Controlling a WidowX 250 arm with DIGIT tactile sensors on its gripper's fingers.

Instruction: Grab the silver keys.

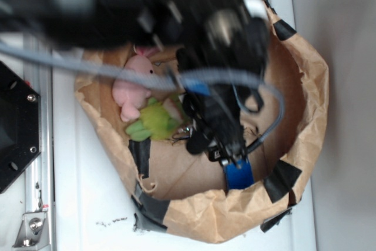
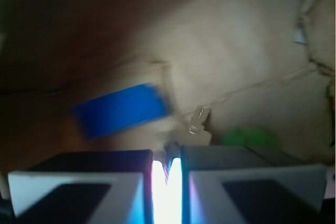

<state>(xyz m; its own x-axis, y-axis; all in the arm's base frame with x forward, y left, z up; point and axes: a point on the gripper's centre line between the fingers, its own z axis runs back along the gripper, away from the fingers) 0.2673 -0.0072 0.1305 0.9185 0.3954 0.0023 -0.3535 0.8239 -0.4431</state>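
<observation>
White table (image 1: 88, 204), brown paper-lined bin (image 1: 305, 116). End effector (image 2: 167, 182) jaws nearly closed, narrow gap; silver keys (image 2: 197, 124) just ahead beside green plush toy (image 2: 249, 136). Can't tell if pinched. Confirm hold, lift slowly.

Black robot arm (image 1: 147, 10) reaching in from 10 o'clock, gripper (image 1: 205, 136) pointed down toward 5 o'clock, jaws nearly together with a thin bright slit between them

You'll see the keys (image 2: 195, 124), small and shiny silver, lying on brown paper between blue patch and green plush.
</observation>
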